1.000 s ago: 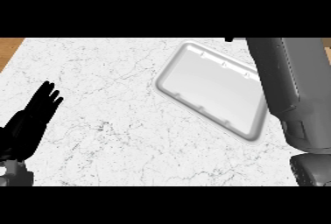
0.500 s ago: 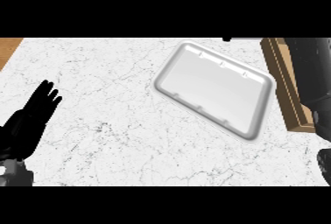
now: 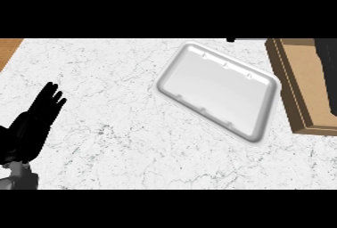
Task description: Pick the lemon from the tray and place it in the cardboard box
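Note:
The white tray (image 3: 217, 91) lies tilted on the marble counter, right of centre, and nothing shows in it. No lemon shows anywhere in the head view. At the right edge lies the cardboard box (image 3: 299, 80), only its left wall, part of its front wall and part of its floor in view. A dark strip of my right hand (image 3: 327, 67) hangs over the box at the picture's right border, hiding part of the inside. My left hand (image 3: 36, 122) rests open at the lower left, fingers up, far from the tray.
A brown wooden surface (image 3: 9, 49) shows past the counter's top left corner. A small black bit (image 3: 230, 40) pokes in at the top edge above the tray. White marble counter (image 3: 112, 89) stretches between my left hand and the tray.
My right arm has swung right, off the tray and out over the box, uncovering the box's left side. The left hand has stayed where it was.

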Controlling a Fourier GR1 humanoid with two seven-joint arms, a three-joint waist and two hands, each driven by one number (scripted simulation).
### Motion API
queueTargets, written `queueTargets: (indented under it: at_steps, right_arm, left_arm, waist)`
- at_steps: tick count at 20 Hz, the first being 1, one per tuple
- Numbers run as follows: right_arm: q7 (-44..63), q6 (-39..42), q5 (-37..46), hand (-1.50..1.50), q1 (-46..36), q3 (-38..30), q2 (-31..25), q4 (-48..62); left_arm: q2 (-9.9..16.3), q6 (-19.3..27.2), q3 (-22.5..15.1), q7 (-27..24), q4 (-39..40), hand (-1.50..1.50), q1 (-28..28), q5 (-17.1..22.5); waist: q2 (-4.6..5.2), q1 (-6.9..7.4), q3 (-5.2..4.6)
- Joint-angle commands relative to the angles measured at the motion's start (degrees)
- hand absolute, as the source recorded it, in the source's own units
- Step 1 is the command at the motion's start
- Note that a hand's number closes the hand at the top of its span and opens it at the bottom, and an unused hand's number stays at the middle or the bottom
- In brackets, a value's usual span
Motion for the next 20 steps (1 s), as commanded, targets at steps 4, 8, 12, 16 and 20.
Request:
queueTargets:
  at_steps: [4,8,12,16,20]
  right_arm:
    - [-5.7,-7.9,-3.4,1.50,6.3,-2.4,-1.5,3.5]
    - [-7.5,-11.6,-6.2,1.50,6.6,-5.5,-1.1,10.4]
    - [-4.7,-8.3,-9.0,1.50,7.9,-9.4,-3.4,14.4]
    - [-9.0,-10.6,-12.1,-1.50,9.6,-10.6,-1.9,17.9]
    - [-16.3,-12.7,-15.9,-1.50,11.4,-11.1,-2.2,13.6]
  left_arm:
    - [0.5,-0.1,0.7,3.4,-3.2,0.00,0.7,1.3]
    - [0.3,-1.6,1.3,0.5,-3.1,0.00,3.1,1.8]
    - [2.8,-2.8,2.8,1.7,-0.9,0.00,-0.7,2.8]
    - [0.9,-2.0,2.0,0.7,-1.7,0.00,1.2,2.2]
    - [1.8,-1.8,2.8,2.6,-0.3,0.00,-0.9,2.6]
  waist:
    - [0.05,0.22,0.03]
    - [0.33,1.18,0.05]
    - [0.35,0.79,0.04]
    - [0.30,0.92,0.05]
    - [0.09,0.20,0.04]
